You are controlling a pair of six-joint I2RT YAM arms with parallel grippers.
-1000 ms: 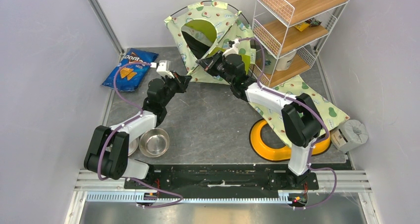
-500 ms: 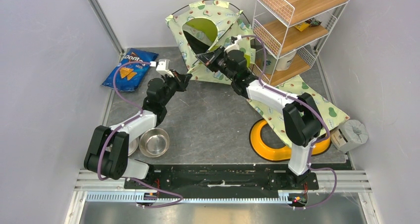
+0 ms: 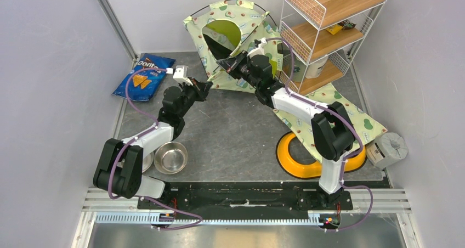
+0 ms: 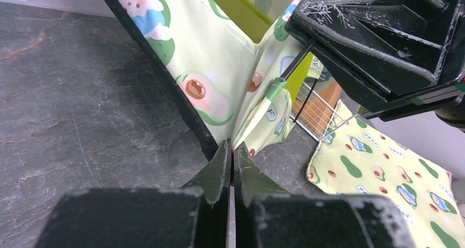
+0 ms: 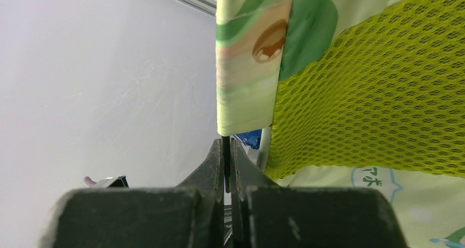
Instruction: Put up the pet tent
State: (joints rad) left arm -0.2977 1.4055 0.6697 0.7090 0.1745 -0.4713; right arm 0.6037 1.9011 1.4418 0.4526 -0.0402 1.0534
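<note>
The pet tent (image 3: 241, 18) stands at the back of the table, pale green with an avocado print, its round doorway facing front-left and black poles arching over it. My left gripper (image 3: 208, 86) is at the tent's front-left bottom corner. In the left wrist view it (image 4: 231, 147) is shut, with a tip of the tent fabric (image 4: 219, 61) running into the jaws. My right gripper (image 3: 222, 63) is at the tent's front face, shut on a thin black pole (image 5: 226, 155) that comes out of a fabric sleeve (image 5: 247, 67) beside the lime mesh (image 5: 373, 83).
A wire shelf rack (image 3: 323, 34) stands right of the tent. The matching flat mat (image 3: 335, 116) lies under the right arm, over a yellow ring (image 3: 299, 161). A Doritos bag (image 3: 143, 76) is at the back left, a steel bowl (image 3: 170, 157) by the left arm's base.
My right gripper has moved slightly back and up with the pole, and the tent has shifted a little with it. The left arm has not moved.
</note>
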